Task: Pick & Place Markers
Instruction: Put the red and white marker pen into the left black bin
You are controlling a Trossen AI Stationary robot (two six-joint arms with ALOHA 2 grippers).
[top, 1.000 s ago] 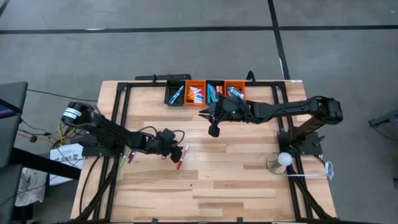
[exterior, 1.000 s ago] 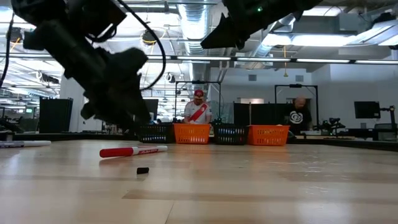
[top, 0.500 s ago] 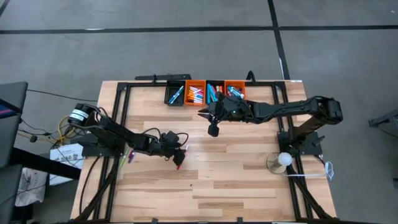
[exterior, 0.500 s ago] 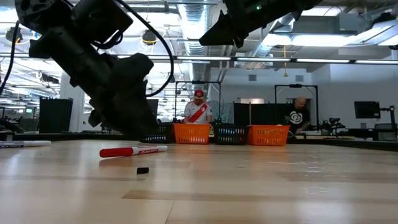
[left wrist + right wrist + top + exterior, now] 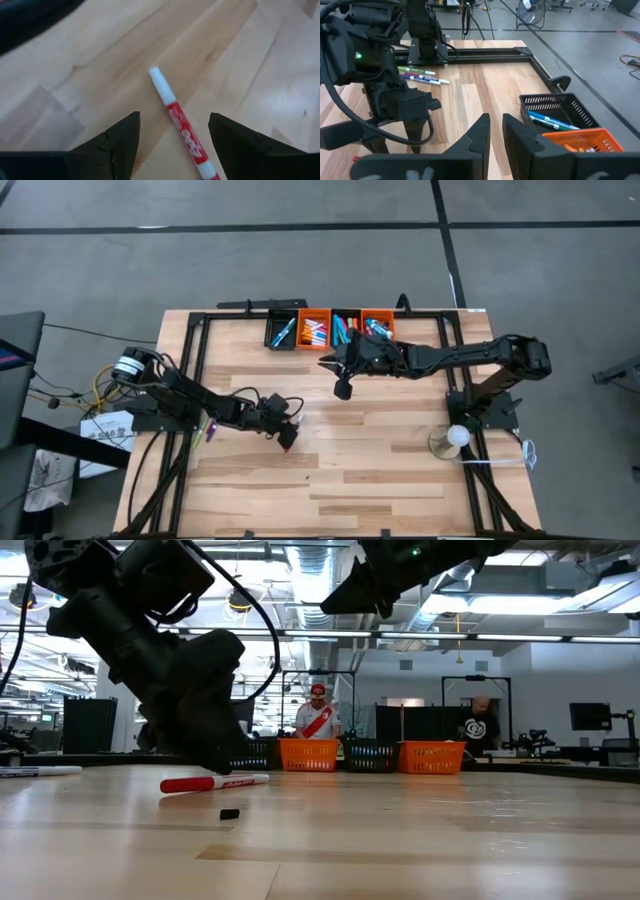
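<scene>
High view: the worktop [image 5: 380, 470] carries four bins [image 5: 330, 330] at its far edge, already holding markers. My left tool [image 5: 286, 430] has come down over the last second and now covers the red marker [image 5: 214, 782] lying left of centre, fingers [image 5: 117, 142] spread either side of it, ready to close. My right tool [image 5: 343, 388] hangs closed and empty near the bins. From above the marker is hidden; a small black piece [image 5: 230, 813] nearby I cannot identify
</scene>
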